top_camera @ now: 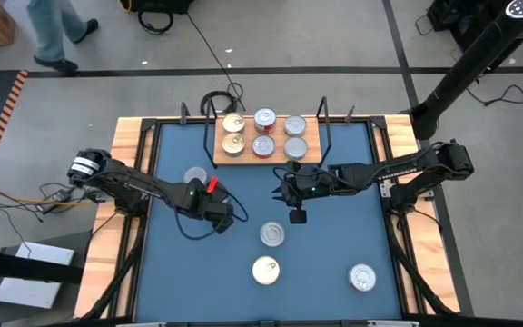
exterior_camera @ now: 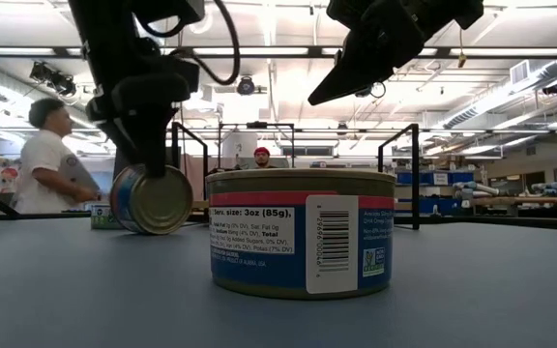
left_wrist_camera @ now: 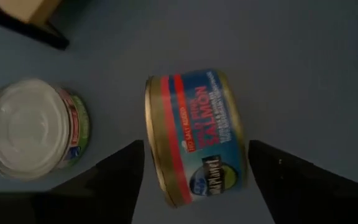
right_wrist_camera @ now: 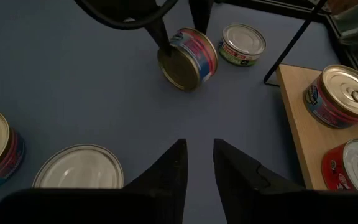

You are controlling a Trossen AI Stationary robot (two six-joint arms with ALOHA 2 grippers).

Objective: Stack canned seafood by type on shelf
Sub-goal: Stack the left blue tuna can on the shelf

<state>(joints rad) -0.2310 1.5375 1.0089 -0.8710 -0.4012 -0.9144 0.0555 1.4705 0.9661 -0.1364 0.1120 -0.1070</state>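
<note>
The salmon can [left_wrist_camera: 194, 137] sits tipped on its edge on the blue counter [top_camera: 334, 272], left of centre, between the parted fingers of the left end effector [left_wrist_camera: 194, 180]. The right end effector [right_wrist_camera: 199, 165], fingers nearly together and holding nothing, hovers near the shelf [top_camera: 264, 155].

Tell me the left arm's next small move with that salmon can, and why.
Probably close the left gripper on the salmon can. The can stands on its edge between the open fingers, apparently not yet clamped, so gripping it firmly comes before carrying it to the shelf.
</note>
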